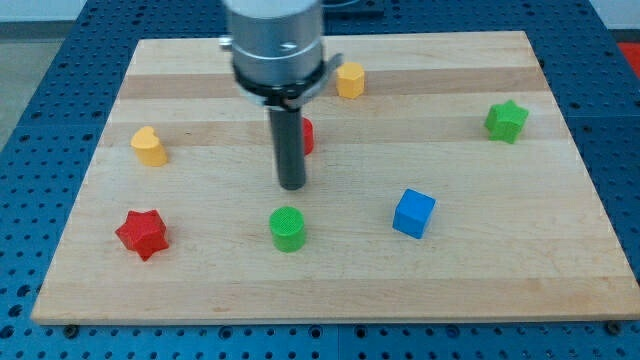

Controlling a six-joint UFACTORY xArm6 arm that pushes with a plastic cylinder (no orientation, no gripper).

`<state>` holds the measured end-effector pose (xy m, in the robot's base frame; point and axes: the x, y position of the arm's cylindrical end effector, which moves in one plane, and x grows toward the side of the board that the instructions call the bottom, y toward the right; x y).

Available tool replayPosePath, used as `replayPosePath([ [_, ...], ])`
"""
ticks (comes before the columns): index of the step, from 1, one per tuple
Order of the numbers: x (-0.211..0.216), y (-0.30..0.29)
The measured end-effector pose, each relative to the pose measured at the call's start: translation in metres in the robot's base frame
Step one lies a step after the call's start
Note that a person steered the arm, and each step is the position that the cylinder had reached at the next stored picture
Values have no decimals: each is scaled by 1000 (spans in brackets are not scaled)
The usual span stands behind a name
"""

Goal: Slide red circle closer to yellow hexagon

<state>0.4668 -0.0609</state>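
Wooden bench (330, 290) on a blue perforated base (40, 70), seen from the front edge. From the view's left to right:

Red star (142, 233), one only, near the left edge toward the front-left corner; bare wood lies between it and the front edge.

Yellow heart-like block (149, 146), one only, near the left edge at mid depth, well apart from the red star.

Green cylinder (288, 229), one only, in the front half near the middle, with open wood on both sides.

My tip (291, 186), the lower end of the dark rod under the grey arm body (276, 45); it sits above the green cylinder in the view, apart from it. The rig carries no claw, so no claw state can be told.

Red circle (307, 135), one only, mostly hidden behind the rod; only a red sliver shows at the rod's right side, just beside it. Whether they touch cannot be told.

Yellow hexagon (350, 80), one only, near the back edge, up and right of the red circle, with a stretch of bare wood between them.

Blue cube (414, 213), one only, right of centre in the front half.

Green star (506, 121), one only, near the right edge toward the back-right corner.

Seven blocks in all. No writing or label can be read.
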Motion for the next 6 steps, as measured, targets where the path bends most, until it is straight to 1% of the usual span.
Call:
replayPosePath([
  [2,-31,-23],
  [3,-83,53],
  [4,-112,78],
  [6,-116,73],
])
